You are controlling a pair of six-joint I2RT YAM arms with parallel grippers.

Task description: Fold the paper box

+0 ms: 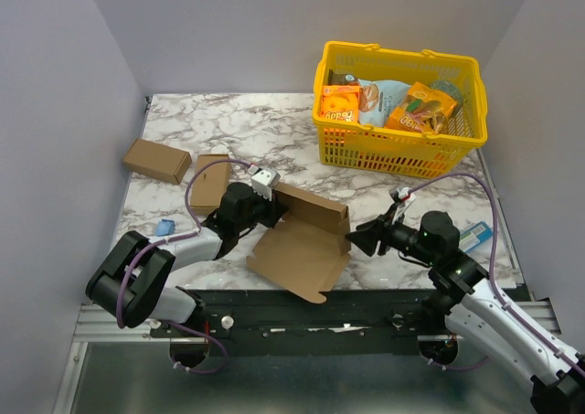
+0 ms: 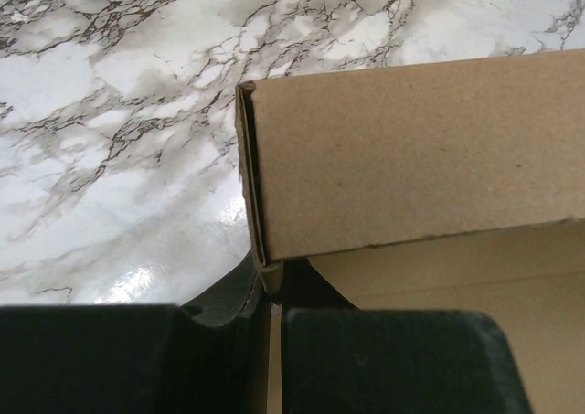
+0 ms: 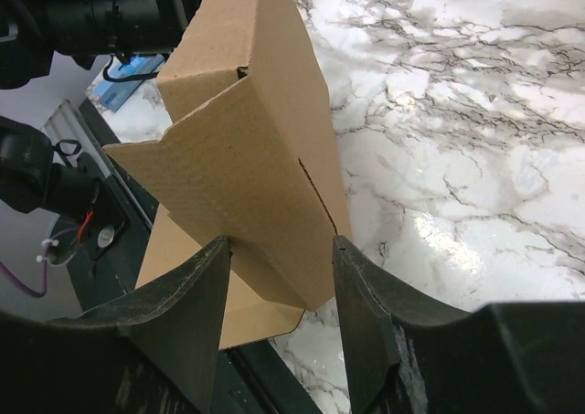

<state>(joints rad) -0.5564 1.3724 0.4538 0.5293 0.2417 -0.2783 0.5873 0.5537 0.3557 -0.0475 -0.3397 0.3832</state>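
Top external view first: we see a yellow basket at the far right of the marbled surface, holding several snack packets in orange and pale blue wrappers. Two smaller cardboard boxes lie closed at the left. The paper box sits at the near edge, one wall raised and a flat panel spread toward the arms. It lies between the left gripper at its left end and the right gripper at its right end.

Left wrist view shows what the overhead cannot: the left gripper is clenched on the paper box, its fingers pinching the lower corner of the upright wall.

Right wrist view shows the box's other end, with a flap folded inward. Here the right gripper is not yet grasping the paper box, its fingers part open with the end between them.
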